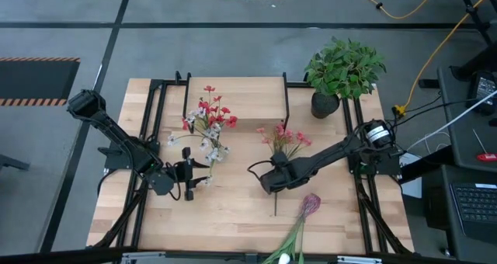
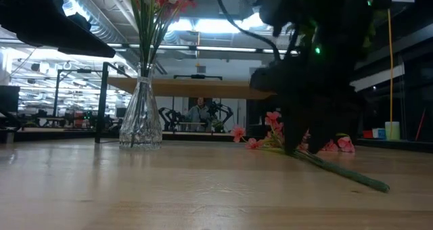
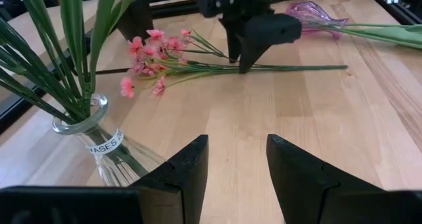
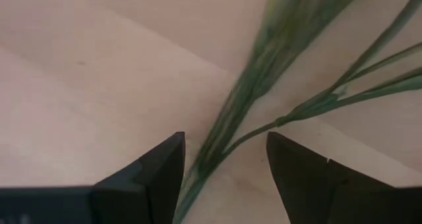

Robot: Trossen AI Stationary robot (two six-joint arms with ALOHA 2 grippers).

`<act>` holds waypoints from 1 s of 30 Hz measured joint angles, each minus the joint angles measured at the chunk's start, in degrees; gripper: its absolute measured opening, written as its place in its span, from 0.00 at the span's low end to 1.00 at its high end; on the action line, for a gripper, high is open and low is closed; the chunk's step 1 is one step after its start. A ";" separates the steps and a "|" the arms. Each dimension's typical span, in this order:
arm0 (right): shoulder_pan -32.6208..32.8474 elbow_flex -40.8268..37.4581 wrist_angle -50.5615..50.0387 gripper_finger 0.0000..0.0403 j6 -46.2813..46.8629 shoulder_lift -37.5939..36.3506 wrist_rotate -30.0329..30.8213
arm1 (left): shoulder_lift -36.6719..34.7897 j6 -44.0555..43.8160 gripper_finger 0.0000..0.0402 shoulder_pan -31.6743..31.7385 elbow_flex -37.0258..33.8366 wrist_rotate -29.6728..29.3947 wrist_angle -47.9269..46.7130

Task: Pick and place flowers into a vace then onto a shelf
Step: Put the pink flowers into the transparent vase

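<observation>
high: straight down | low: tabletop level | wrists: close over table; left sees pink flowers [image 3: 153, 56], right sees green stems

Matte black arms [image 1: 116, 140], tapered fingers [image 3: 188, 168]

My left gripper [image 1: 189, 180] hovers left of centre, jaws apart. My right gripper [image 1: 265, 178] reaches low near centre, jaws spread and pointing down.
</observation>
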 joint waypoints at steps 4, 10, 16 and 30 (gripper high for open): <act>-1.19 -2.15 2.03 0.54 -0.15 -0.31 -0.17 | 0.00 -0.01 0.37 0.00 0.01 -0.10 0.00; -3.10 -2.39 2.36 0.53 -6.28 -0.32 0.20 | 0.00 -0.01 0.37 0.00 -0.01 -0.17 0.00; -4.74 -2.43 2.24 0.37 -14.54 -0.19 0.66 | 0.00 -0.01 0.37 0.00 -0.01 -0.39 0.00; -6.17 -2.75 -5.24 0.01 -28.60 -2.43 -4.67 | 0.00 0.01 0.37 0.03 -0.01 -3.58 4.26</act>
